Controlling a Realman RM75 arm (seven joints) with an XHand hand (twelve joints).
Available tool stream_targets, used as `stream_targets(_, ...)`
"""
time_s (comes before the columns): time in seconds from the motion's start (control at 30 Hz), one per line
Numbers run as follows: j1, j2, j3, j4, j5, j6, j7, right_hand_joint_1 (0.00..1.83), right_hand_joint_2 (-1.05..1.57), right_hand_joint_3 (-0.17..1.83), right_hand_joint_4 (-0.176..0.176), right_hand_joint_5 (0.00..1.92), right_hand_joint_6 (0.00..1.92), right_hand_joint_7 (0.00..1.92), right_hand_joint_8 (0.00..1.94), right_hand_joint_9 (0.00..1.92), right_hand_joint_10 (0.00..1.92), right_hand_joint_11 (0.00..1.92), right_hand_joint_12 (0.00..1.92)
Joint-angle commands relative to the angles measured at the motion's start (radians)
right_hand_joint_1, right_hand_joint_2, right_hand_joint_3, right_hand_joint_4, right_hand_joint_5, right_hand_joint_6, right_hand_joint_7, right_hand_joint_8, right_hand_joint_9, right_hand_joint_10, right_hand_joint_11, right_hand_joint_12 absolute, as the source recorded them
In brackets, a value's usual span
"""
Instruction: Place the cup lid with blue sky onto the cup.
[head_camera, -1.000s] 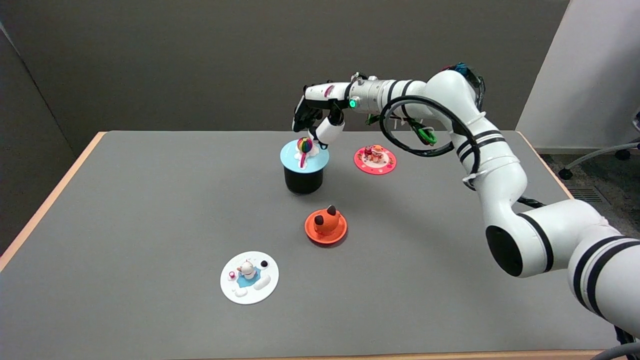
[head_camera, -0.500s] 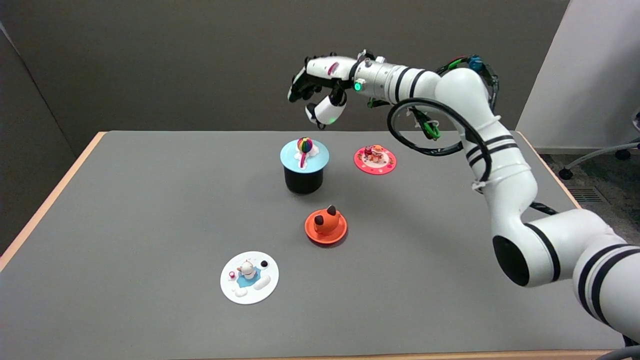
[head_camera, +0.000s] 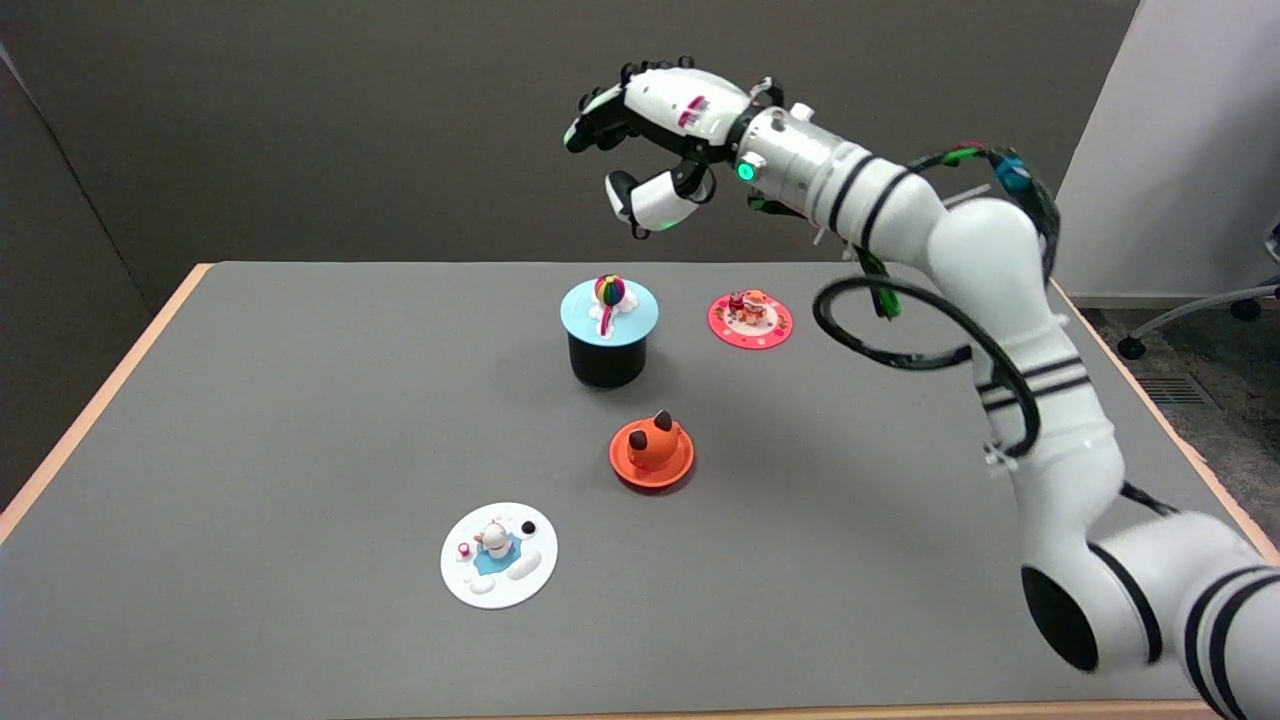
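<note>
The sky-blue cup lid (head_camera: 609, 308), topped with a rainbow ball and white clouds, sits flat on the black cup (head_camera: 607, 362) near the table's far middle. My right hand (head_camera: 645, 150) hangs in the air well above and just behind the cup, holding nothing, with its fingers apart and thumb hanging below. Nothing touches the lid.
A pink lid (head_camera: 750, 319) with small figures lies to the right of the cup. An orange lid (head_camera: 651, 451) with a fox-like figure lies in front of it. A white lid (head_camera: 499, 554) with a blue patch lies near the front left. The grey table (head_camera: 300, 420) has wooden edges.
My right hand let go of the blue lid's knob and rose up and back from the cup. The lid stays on the cup.
</note>
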Motion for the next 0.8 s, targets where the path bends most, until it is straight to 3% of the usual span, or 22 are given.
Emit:
stream_targets(0.03,-0.352,0.017,0.159,-0.33,0.174,0.21,-0.01,0.97,0.8,1.15,-0.137,0.72,0.2,0.68,0.17,0.69,0.22,0.24,1.42)
stream_targets(0.8,-0.597,0.011,0.209,-0.371,0.352,0.538,-0.006,0.97,0.81,1.12,-0.13,0.74,0.2,0.7,0.17,0.68,0.21,0.23,1.39)
